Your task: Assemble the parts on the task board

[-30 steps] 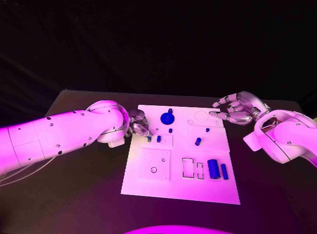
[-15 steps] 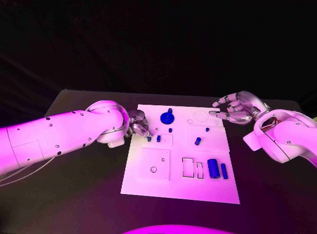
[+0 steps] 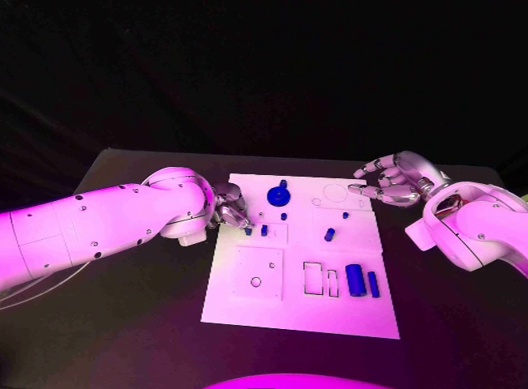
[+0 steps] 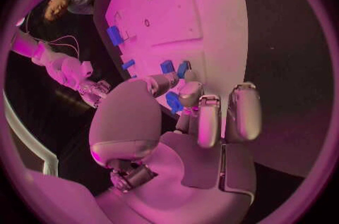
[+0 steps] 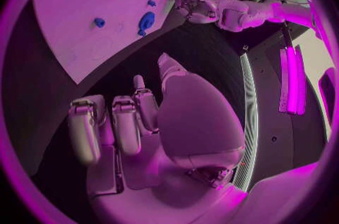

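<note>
The white task board (image 3: 246,312) lies in the middle of the black table. My left hand (image 3: 231,207) is at the board's left edge, and its thumb and a finger pinch a small blue part (image 4: 173,102). Two small blue parts (image 3: 264,230) stand on the board just in front of it. A round blue part (image 3: 278,195) sits near the far edge. A blue cylinder (image 3: 356,279) and a blue bar (image 3: 372,284) lie on the right side. My right hand (image 3: 392,182) hovers off the far right corner, fingers loosely bent and apart, holding nothing.
More small blue parts (image 3: 329,235) stand mid-board, beside empty rectangular slots (image 3: 313,278) and a round hole (image 3: 255,282). Bare black table (image 3: 123,324) surrounds the board on all sides.
</note>
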You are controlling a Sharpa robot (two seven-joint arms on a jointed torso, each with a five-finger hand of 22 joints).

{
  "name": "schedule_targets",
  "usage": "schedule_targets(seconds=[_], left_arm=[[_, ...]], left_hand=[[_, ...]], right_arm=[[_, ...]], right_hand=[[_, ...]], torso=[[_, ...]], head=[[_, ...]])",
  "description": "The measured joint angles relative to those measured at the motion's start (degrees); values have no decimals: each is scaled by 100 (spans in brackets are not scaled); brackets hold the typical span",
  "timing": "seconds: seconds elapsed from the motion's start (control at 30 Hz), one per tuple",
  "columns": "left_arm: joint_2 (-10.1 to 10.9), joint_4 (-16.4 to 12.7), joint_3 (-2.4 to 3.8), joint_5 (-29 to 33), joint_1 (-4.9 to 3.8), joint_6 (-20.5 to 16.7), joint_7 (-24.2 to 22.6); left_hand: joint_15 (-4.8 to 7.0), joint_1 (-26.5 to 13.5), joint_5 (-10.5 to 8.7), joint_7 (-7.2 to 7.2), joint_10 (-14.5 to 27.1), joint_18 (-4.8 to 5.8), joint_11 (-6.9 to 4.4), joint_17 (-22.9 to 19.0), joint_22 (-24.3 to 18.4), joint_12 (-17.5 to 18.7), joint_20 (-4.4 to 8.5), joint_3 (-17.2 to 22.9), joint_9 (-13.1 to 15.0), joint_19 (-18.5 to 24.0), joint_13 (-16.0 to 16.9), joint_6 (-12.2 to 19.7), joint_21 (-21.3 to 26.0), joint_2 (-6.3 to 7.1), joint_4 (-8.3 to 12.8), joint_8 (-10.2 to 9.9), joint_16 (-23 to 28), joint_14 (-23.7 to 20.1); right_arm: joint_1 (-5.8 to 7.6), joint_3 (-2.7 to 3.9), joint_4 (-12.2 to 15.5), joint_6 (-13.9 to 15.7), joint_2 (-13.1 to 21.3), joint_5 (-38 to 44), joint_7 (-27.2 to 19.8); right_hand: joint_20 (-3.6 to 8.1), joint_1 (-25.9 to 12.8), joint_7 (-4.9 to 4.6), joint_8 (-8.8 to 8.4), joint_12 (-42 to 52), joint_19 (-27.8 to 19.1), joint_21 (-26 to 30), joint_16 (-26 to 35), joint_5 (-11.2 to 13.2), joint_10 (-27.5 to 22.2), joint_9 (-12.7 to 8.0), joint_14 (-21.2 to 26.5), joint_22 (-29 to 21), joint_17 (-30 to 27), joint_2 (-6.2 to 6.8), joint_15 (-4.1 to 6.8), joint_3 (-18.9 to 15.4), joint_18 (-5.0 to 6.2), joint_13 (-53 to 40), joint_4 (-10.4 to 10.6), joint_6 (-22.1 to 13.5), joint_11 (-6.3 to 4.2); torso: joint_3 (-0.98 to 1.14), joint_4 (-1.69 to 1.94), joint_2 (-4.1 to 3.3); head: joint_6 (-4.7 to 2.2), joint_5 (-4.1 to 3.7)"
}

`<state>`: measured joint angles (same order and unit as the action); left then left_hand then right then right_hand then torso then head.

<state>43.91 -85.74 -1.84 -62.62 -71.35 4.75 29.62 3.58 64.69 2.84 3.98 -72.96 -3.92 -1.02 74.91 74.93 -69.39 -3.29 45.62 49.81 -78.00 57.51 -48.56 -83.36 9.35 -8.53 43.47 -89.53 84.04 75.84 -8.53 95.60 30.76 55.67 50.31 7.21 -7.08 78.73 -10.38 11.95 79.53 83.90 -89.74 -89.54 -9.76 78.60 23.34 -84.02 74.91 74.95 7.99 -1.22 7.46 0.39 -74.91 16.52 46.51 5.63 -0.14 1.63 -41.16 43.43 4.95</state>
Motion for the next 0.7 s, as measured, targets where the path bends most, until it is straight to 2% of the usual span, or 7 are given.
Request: schedule_targets(seconds=[0.7], left_arm=[[13,0,-1,-100,5,10,-3]], left_hand=[[0,-1,5,-4,-8,0,-8,0,-1,0,21,16,20,-21,0,-17,0,1,-16,-6,0,0]], right_arm=[[-1,0,0,0,0,-2,-3]], right_hand=[[0,-17,0,28,0,0,0,0,0,0,-6,0,4,-2,-17,0,16,0,1,-16,0,0]], torso=[[-4,3,-2]], head=[[10,7]])
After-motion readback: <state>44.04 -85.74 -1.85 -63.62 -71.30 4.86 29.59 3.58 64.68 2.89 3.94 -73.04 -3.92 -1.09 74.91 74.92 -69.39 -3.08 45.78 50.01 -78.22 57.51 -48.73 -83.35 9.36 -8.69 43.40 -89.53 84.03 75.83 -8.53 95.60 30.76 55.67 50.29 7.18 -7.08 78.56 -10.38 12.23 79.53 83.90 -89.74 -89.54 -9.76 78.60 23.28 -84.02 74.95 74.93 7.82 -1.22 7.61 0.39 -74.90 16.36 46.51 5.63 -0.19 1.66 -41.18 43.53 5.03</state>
